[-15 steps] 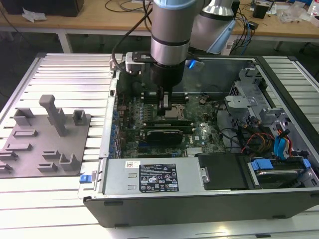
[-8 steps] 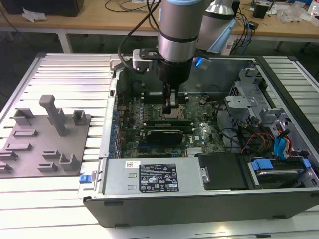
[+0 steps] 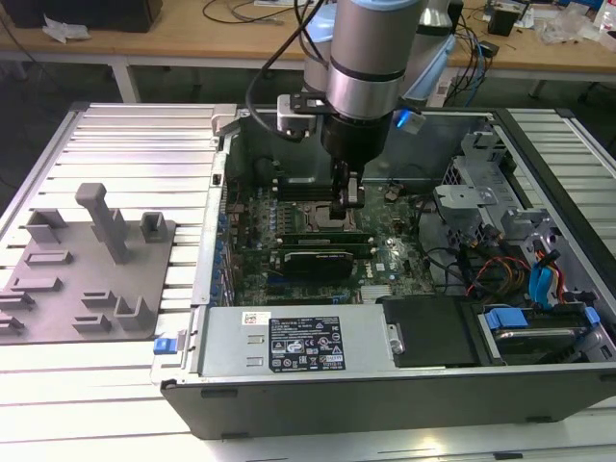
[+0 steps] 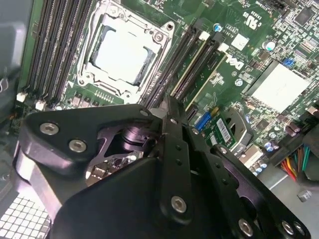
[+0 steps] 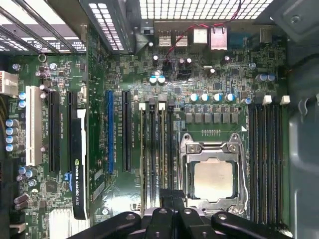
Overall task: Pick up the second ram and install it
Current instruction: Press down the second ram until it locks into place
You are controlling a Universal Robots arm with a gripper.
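Black gripper [image 3: 346,204] sits low over the big green motherboard [image 3: 289,245] inside the open grey computer case [image 3: 385,385], which lies on a slatted white table [image 3: 135,144]; the jaws are closed.

**Plenty of print in here, hardly any of it legible**

Big black-and-white sticker [image 3: 306,346] plus a small white label [image 3: 255,318] on the grey power supply cover [image 3: 221,337], well out from the gripper [image 3: 346,207] in the exterior view. Just rows of tiny marks, too small to read. White lettering down the black edge of the graphics card [image 5: 79,169], several slots off to the gripper's side in the first wrist view. White logo [image 4: 231,59] printed on the motherboard [image 4: 199,15], just past the memory slots beyond the gripper in the second wrist view.
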